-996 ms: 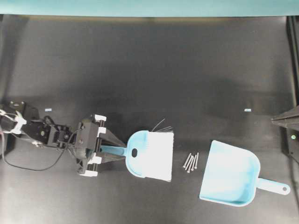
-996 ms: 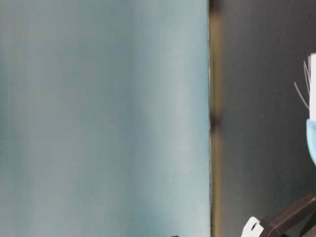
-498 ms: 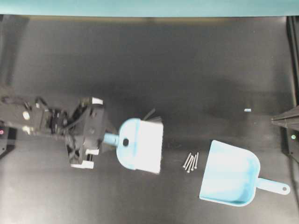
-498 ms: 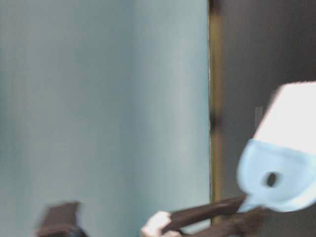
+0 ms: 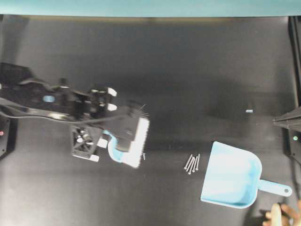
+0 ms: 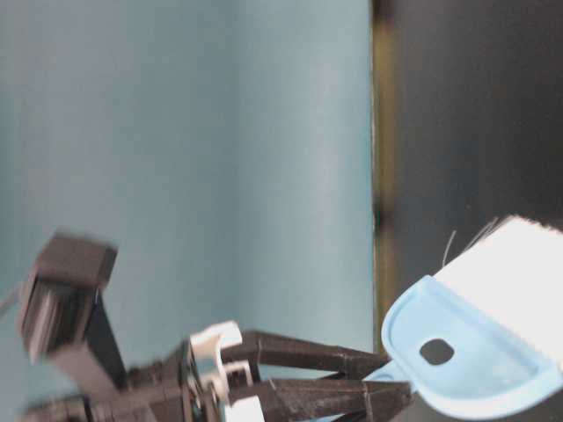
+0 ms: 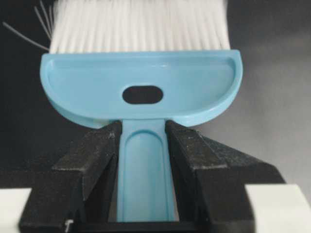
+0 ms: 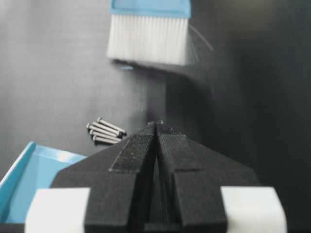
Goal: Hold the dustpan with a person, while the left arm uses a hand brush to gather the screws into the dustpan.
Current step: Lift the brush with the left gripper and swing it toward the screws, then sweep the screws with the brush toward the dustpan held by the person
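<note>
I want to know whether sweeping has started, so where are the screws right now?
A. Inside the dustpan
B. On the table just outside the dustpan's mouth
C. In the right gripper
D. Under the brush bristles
B: the screws lie bunched on the table beside the open mouth of the dustpan, well clear of the hand brush.

One hand brush [image 5: 131, 143], one dustpan [image 5: 233, 176], about five screws [image 5: 192, 163].

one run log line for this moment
left gripper: shut on hand brush | right gripper: shut, empty | screws: outside dustpan | person: near handle
</note>
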You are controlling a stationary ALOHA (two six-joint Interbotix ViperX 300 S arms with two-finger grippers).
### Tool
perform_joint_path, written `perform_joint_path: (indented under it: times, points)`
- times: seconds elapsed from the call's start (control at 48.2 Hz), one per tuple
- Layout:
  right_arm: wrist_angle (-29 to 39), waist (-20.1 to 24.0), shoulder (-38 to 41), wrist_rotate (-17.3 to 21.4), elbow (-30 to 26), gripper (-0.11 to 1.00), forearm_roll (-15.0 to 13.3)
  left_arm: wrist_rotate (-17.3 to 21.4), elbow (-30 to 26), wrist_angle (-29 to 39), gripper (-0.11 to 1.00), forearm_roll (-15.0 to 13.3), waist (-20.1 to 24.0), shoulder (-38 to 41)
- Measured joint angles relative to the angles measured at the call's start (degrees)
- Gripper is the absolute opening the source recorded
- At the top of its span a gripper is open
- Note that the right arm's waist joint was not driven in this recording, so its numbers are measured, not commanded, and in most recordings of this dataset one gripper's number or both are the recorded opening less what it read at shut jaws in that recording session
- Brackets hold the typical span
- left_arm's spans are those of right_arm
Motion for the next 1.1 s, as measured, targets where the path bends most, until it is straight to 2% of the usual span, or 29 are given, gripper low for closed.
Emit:
perform_joint_path:
  times: [0.249,0.353,0.581,1.1]
  points:
    - [0.0,0.0,0.0,0.0,0.0,0.0,0.0,6.24,-15.73,16.87,0.3,0.09,0.53,8.53]
    - [0.0,0.0,0.0,0.0,0.0,0.0,-0.09,8.09,-21.27,19.42,0.3,0.09,0.97,12.48]
    - [0.0,0.0,0.0,0.0,0.0,0.0,0.0,10.2,-24.61,19.69,0.3,0.18,1.23,18.72]
    - [0.0,0.0,0.0,0.0,0.0,0.0,0.0,11.16,-28.21,10.9,0.3,0.09,-0.18,23.2]
